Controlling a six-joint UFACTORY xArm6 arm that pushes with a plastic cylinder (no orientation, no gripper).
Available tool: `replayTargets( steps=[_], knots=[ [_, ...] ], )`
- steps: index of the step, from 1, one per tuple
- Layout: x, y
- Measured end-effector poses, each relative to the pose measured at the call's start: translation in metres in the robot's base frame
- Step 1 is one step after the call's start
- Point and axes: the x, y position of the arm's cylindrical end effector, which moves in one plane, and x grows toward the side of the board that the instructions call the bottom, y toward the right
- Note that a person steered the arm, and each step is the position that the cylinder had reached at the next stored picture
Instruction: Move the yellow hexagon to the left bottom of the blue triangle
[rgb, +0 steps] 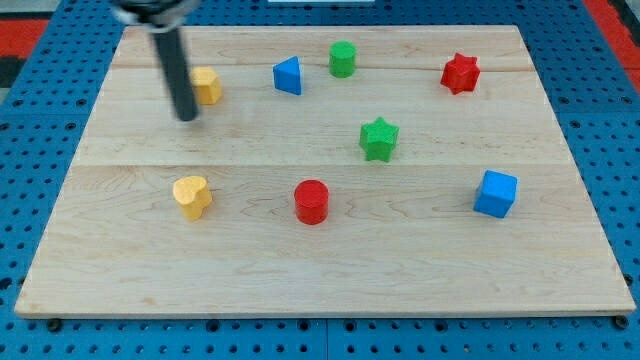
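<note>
Bench (320, 270): one pale wooden board, laid on blue perforated sheet, filling most of the frame.

Arm: one dark straight rod entering from the upper left of the frame. We carry no gripper, so there are no jaws to report as open or closed and nothing is held. My tip (187, 117) rests on the wood at the lower left edge of the yellow hexagon block (207, 85), touching it or just beside it; we cannot tell which.

Task pieces: the yellow hexagon sits in the upper left of the frame, to the left of the blue triangular block (288, 76) and roughly level with it, apart from it.

Step in hand, as we judge it: the hexagon needs to go down the frame and slightly toward the triangle. Our tip is on the wrong side for that. We would do well to bring it round to the upper left of the hexagon and push gently, down and to the right, stopping short of the triangle.

Count, by kind:
- Blue: two, the triangle and a blue cube (495, 193) at right.
- Yellow: two, the hexagon and a yellow heart-like block (191, 195).
- Green: two, a green cylinder (343, 58) and a green star (379, 138).
- Red: two, a red star (460, 73) and a red cylinder (311, 201).
</note>
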Motion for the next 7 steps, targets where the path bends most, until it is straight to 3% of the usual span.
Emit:
replayTargets(
  steps=[1,4,6,7],
  knots=[
    [-0.014,-0.052],
    [-0.061,0.0],
    [-0.073,-0.015],
    [-0.076,-0.049]
  ],
)
